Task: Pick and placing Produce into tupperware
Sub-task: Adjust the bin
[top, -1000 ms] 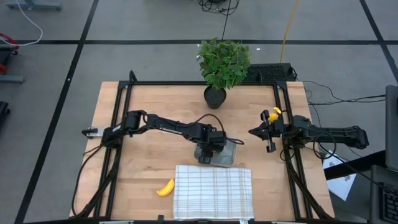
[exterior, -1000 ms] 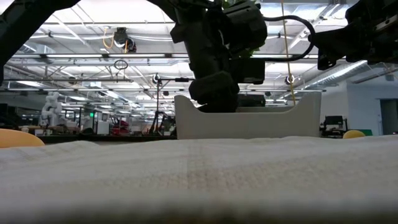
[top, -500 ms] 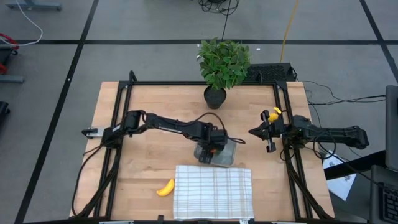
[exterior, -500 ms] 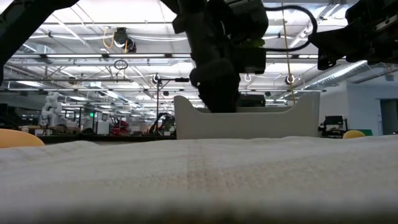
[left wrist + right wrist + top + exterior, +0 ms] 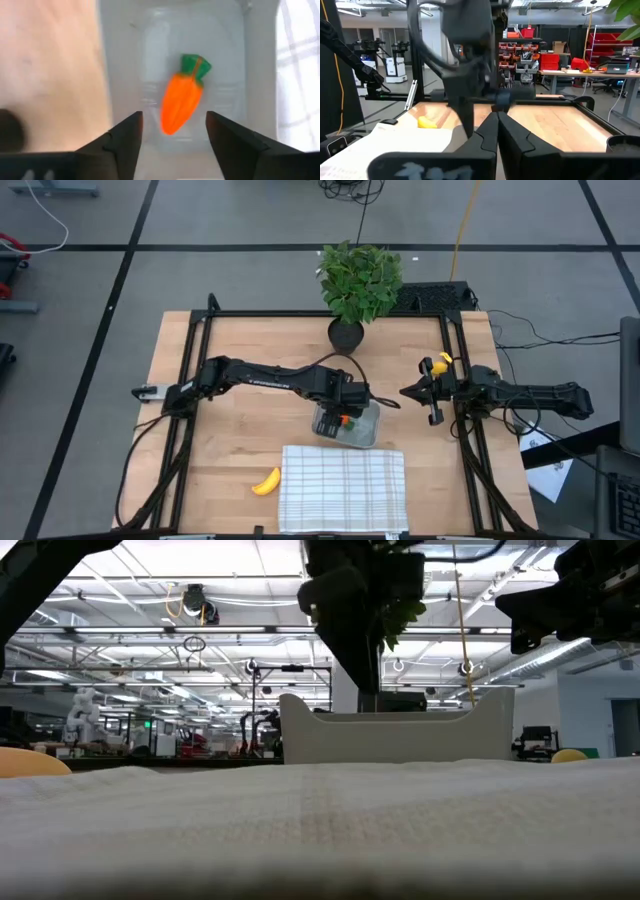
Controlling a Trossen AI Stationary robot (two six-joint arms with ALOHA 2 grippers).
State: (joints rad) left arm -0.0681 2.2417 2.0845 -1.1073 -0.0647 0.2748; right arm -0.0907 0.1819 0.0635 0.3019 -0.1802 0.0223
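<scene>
While the left hand (image 5: 172, 135) is hovering open over the tupperware (image 5: 352, 422), carrot (image 5: 183, 102) lying inside it, banana (image 5: 266, 482) sitting on the tabletop (image 5: 240, 450) left of the cloth (image 5: 343, 488), right hand (image 5: 432, 393) waiting closed at the right edge, round yellow fruit (image 5: 441, 362) beside it.

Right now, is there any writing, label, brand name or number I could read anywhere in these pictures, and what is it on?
None can be read.
The carrot, tupperware and checked cloth show no writing.
The red bins and green signs in the room behind the table are too small and blurred to read.
</scene>
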